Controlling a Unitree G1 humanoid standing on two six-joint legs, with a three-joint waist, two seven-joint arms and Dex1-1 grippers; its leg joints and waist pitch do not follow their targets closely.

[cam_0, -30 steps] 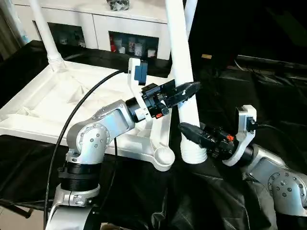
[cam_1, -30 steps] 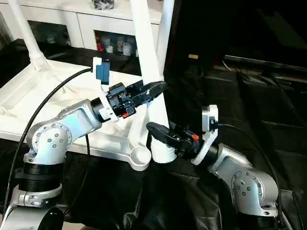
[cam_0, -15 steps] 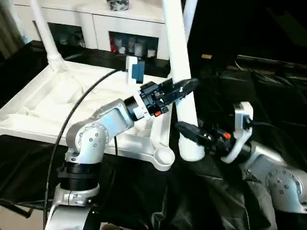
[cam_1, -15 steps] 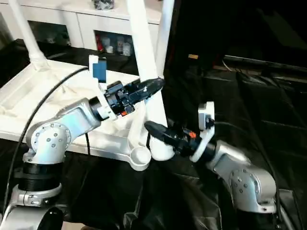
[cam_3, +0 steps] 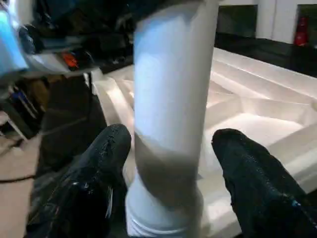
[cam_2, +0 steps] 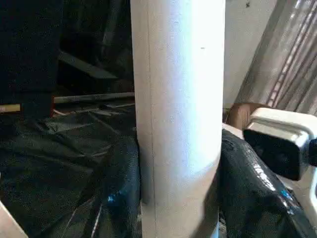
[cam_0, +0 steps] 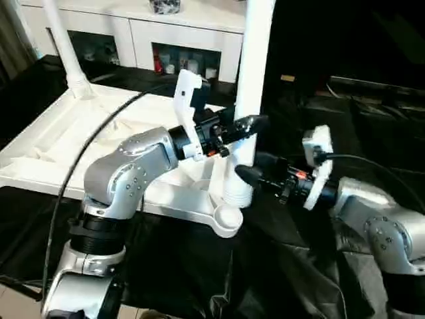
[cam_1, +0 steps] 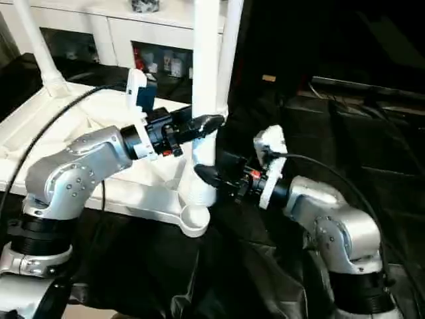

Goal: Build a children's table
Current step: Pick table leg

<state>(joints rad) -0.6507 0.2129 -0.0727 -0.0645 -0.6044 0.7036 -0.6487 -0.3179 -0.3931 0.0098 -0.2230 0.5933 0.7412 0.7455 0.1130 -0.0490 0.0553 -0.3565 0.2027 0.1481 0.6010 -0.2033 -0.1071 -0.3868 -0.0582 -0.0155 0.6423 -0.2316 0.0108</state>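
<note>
Currently the left gripper (cam_0: 247, 125) is clamped on the white leg (cam_0: 251, 80), mid-frame, leg near upright. Right gripper (cam_3: 171, 148) sits lower around the same leg, fingers (cam_3: 250, 181) spread with gaps either side, not gripping. Leg's ribbed foot end (cam_0: 236, 194) is just above the corner socket (cam_0: 226, 217) of the upside-down table top (cam_0: 80, 143), frame left, on the black-covered table (cam_0: 372, 100).

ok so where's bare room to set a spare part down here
Free: the black cover in front of the tabletop's near rim, and the cover right of the right arm. Crowded: the near corner socket, where the left pincer and right pincer flank the leg.
</note>
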